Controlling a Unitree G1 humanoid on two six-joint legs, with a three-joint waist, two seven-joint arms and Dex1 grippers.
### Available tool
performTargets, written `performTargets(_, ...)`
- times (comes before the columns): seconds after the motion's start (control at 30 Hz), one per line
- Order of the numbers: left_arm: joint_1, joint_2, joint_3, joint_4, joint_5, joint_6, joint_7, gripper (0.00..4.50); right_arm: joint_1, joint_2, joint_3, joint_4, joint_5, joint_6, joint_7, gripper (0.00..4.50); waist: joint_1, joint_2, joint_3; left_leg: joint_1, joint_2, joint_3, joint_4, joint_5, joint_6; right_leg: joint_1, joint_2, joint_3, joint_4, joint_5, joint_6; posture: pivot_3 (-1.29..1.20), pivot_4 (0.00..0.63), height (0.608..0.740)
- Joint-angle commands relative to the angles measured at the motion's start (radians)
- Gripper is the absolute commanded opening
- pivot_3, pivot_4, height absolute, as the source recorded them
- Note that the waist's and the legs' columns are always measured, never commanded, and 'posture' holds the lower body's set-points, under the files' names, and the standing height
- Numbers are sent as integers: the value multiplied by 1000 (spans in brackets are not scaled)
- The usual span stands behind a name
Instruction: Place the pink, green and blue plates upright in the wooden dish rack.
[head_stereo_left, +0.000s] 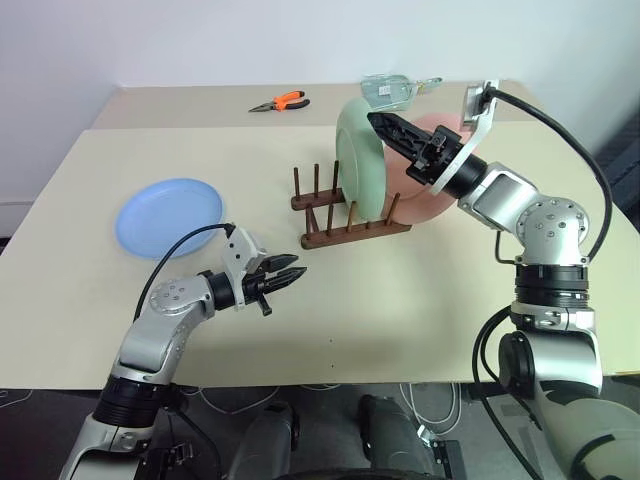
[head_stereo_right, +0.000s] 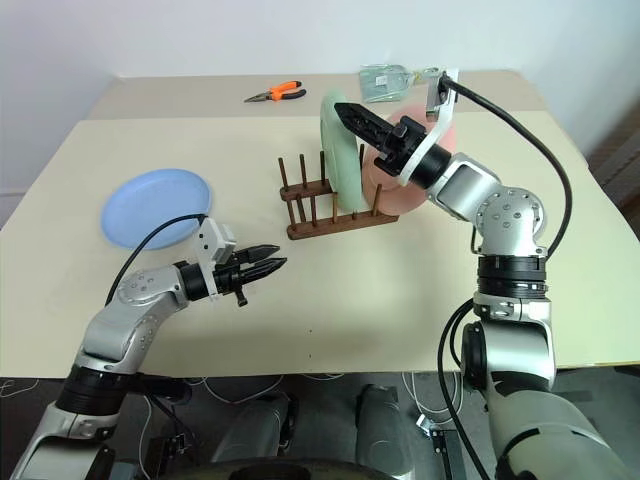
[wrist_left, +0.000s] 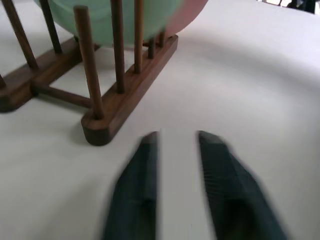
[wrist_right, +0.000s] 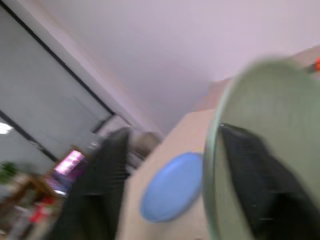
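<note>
Green plate (head_stereo_left: 360, 155) and pink plate (head_stereo_left: 432, 175) upright between the pegs of the wooden dish rack (head_stereo_left: 345, 215), near the middle of the worktop (head_stereo_left: 400, 300). Blue plate (head_stereo_left: 168, 215) flat on the worktop, well apart, on the left. Right tool (head_stereo_right: 358, 120) spread over the green plate's upper rim, one finger on each side. Left tool (head_stereo_left: 290, 275) low over the worktop, near the rack, fingers slightly parted, holding nothing. Orange pliers (head_stereo_left: 280, 101) at the far edge.
</note>
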Motion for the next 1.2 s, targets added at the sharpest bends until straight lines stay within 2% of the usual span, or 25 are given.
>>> performTargets(0.03,-30,13,14,6,43,-43,35,3425,18,-41,-14,-154,-86,-77,43,3429,1,0,0,0,0,0,0,0,0,0,0,0,0,0,0,0,150,740)
performTargets(0.1,-55,16,12,58,75,-74,44,4342,44,-69,-38,-218,-103,-84,46,3429,1,0,0,0,0,0,0,0,0,0,0,0,0,0,0,0,150,740)
performTargets(0.2,-85,16,7,117,92,-105,32,4342,70,-88,-56,-271,-106,-76,48,3429,1,-1,0,0,0,0,1,0,0,1,0,0,0,0,0,0,150,740)
performTargets(0.23,-116,11,-4,167,102,-125,16,4373,94,-106,-62,-316,-112,-76,52,3964,1,0,0,0,0,0,0,0,0,1,0,0,0,0,0,0,150,740)
performTargets(0.3,-199,-2,-42,300,130,-179,-39,4373,147,-131,-68,-422,-123,-76,41,4426,7,-1,0,0,0,0,0,0,0,1,0,0,0,0,0,0,150,740)
performTargets(0.5,-414,-76,-113,668,211,-304,-128,4373,230,-123,-95,-581,-72,-63,-27,4426,10,-1,0,0,-1,0,2,0,0,2,-1,-1,-1,0,0,0,150,740)
performTargets(0.63,-491,-125,-158,850,263,-373,-185,4373,264,-112,-113,-632,-50,-66,-89,4426,4,-2,0,0,-1,0,1,0,0,1,-1,-1,-1,0,1,0,150,740)
performTargets(0.73,-531,-153,-175,964,303,-443,-197,3605,283,-110,-126,-668,-25,-65,-134,4500,5,-2,0,0,0,0,1,0,0,2,-1,-1,-1,0,1,0,150,740)
performTargets(0.93,-576,-191,-167,1083,324,-584,-264,745,327,-137,-157,-716,19,-61,-187,4500,11,-2,-1,0,-1,-1,2,0,0,3,-1,-1,-1,0,1,0,150,740)
performTargets(1.2,-601,-166,-168,1122,335,-734,-451,757,405,-218,-218,-726,57,-65,-173,4500,25,-3,0,0,-1,0,1,0,0,2,-1,-1,-2,0,1,0,150,740)
